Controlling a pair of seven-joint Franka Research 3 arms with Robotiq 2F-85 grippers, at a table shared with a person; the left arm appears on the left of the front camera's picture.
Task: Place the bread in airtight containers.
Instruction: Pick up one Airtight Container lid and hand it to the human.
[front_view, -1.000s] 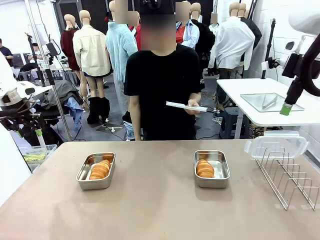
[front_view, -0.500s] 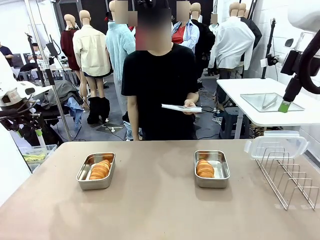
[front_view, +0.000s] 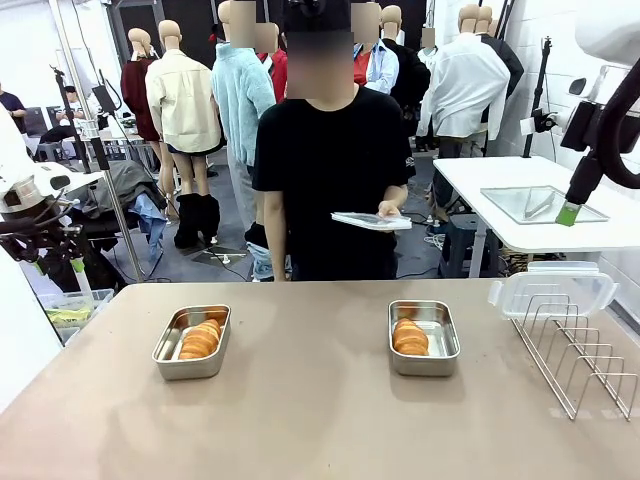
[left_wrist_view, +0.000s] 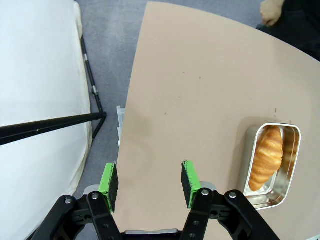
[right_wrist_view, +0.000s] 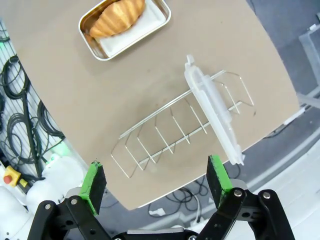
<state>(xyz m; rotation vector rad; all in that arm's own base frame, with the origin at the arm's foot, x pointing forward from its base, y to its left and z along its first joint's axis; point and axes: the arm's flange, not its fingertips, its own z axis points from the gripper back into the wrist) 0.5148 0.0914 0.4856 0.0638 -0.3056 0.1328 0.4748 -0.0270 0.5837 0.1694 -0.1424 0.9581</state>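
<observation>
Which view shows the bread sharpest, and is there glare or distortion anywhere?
Front view: even light, sharp, faint shadows beside both containers. Left wrist view: the wide angle curves the table edge; bread crisp and close. Right wrist view: bright sheen on the container floor, bread sharp too.

Tan worktop (front_view: 320, 430) carrying two steel tins and a wire rack.
The left tin (front_view: 188, 368) sits toward the left edge, a little in from the far edge, its long sides running front to back. The right tin (front_view: 424, 366) sits level with it, right of the middle and well apart from it. The wire rack (front_view: 585, 360) stands along the right edge, reaching toward the far right corner, near the right tin without touching.
</observation>
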